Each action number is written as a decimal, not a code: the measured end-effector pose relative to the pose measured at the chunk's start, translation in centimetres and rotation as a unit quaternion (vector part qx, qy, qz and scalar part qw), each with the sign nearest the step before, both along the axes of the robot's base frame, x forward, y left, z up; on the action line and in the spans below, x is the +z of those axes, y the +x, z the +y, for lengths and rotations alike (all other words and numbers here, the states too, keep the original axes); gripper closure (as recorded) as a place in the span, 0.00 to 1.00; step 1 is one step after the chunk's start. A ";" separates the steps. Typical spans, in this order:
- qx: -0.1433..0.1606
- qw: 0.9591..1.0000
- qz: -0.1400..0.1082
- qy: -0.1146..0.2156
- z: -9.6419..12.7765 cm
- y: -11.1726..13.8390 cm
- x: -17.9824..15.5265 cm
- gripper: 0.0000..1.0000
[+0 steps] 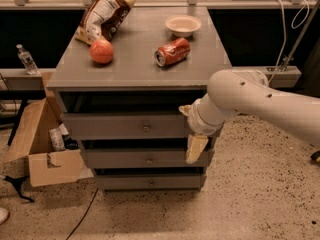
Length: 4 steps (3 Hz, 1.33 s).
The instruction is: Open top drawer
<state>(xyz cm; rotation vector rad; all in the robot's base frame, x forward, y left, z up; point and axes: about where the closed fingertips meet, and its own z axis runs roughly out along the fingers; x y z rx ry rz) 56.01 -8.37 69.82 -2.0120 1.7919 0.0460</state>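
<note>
Top drawer [110, 126] sits uppermost in the grey desk [135, 71]. Its plain front is directly under the desktop, with a dark gap above it and two shorter drawers [115, 159] below. Its small round knob [146, 128] is at the centre of the front, and nothing touches it. The front looks level with those beneath, so I judge it closed or nearly so.

The hand [189, 134] is at the right end of the drawer fronts, well to the right of the knob, on a white arm [260, 101] reaching in from the right. Its two cream fingers [196, 148] are spread apart. One points down across the middle drawer's right end, and the other shows near the top drawer's upper right corner. Nothing lies between them.

On the desktop lie a crisp bag [105, 14], a red apple [101, 51], a tipped red can [172, 52] and a small bowl [183, 25], none overhanging the front edge. A cardboard box [37, 144] stands on the floor to the left.

The step in hand, as I read it, is reaching the knob. The hand should travel left along the front at the top knob's height, not the lower one's, until the knob lies between the fingers. It should then close squarely and pull straight out, level, without twisting, since so small a knob would slip easily. A smooth pull should also keep the can from rolling.
</note>
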 end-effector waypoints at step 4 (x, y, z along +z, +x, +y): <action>-0.003 0.998 -0.021 -0.067 -2.3 6.3 -3.7 0.00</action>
